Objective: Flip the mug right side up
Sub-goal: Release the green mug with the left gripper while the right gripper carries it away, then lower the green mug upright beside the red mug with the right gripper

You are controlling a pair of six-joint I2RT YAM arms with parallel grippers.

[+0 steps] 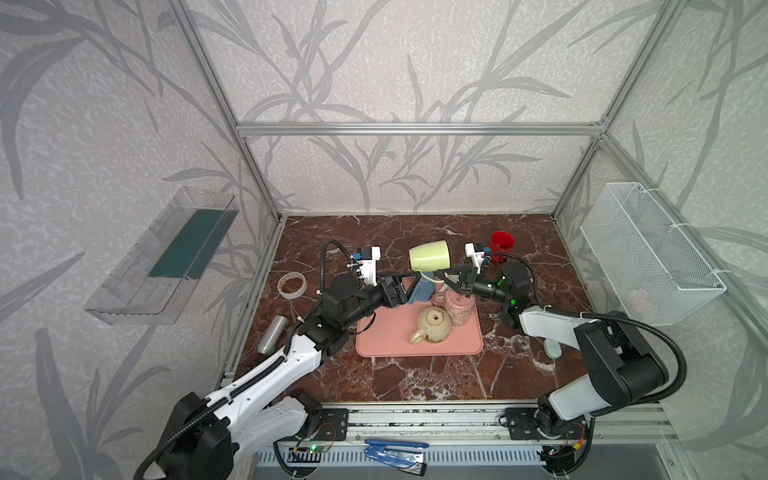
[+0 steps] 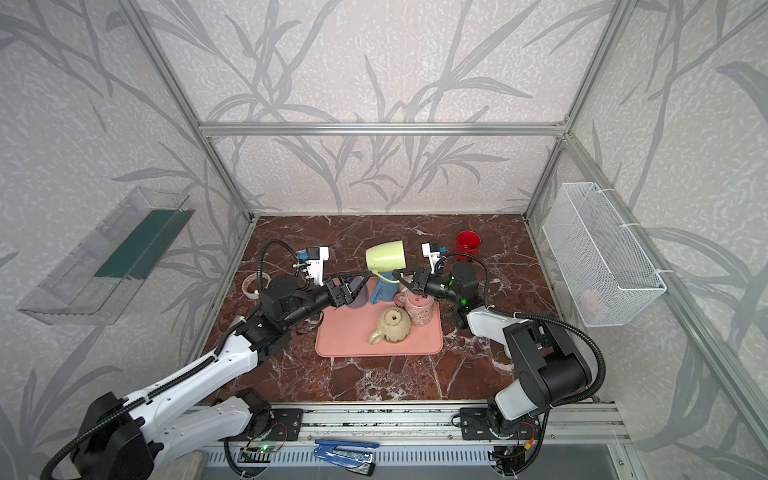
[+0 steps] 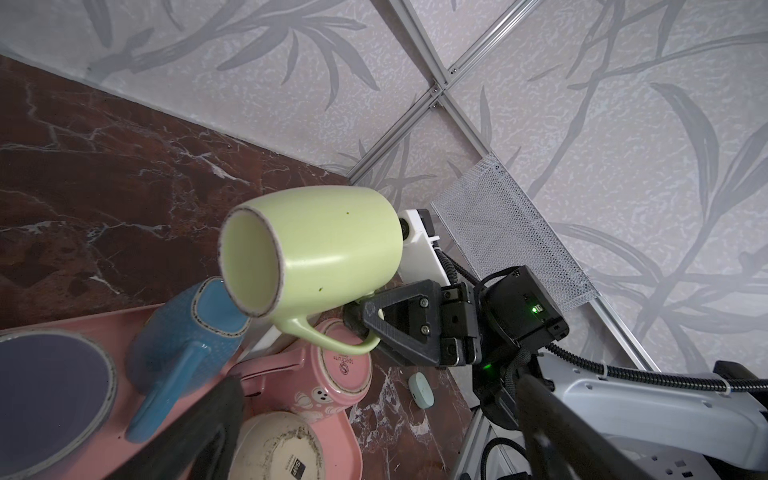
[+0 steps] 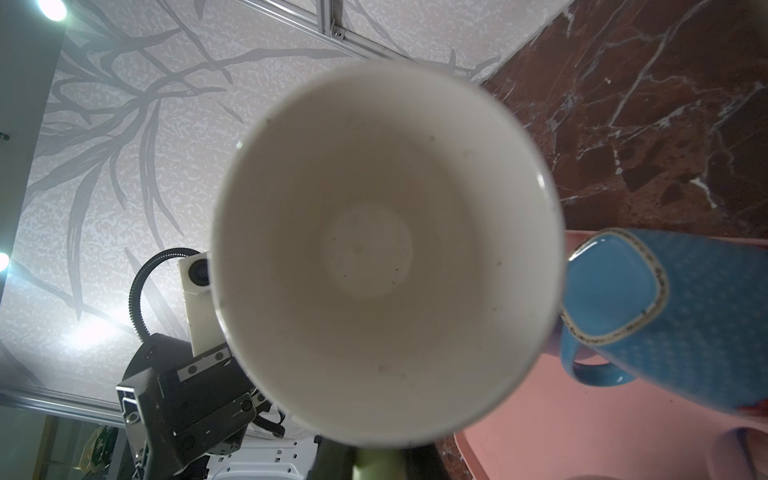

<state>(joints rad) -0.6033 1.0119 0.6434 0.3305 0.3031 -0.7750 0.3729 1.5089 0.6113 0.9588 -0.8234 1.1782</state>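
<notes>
Green mug (image 3: 332, 241) empty, sideways, handle clamped by right gripper (image 3: 360, 322).

Even, soft light in both top views; wide-angle bending at edges. Right wrist view: lamp (image 4: 52, 8) glare, mug (image 4: 386, 253) rim blurred.

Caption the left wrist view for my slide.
Right gripper holds the light green mug sideways by its handle, raised near the blue mug on the pink tray.

A roll of tape (image 1: 292, 285) and a steel tumbler (image 1: 273, 333) lie near the left edge of the table (image 1: 415, 382); a red cup (image 1: 501, 244) stands back right. A wire basket (image 1: 648, 253) hangs on the right wall.
</notes>
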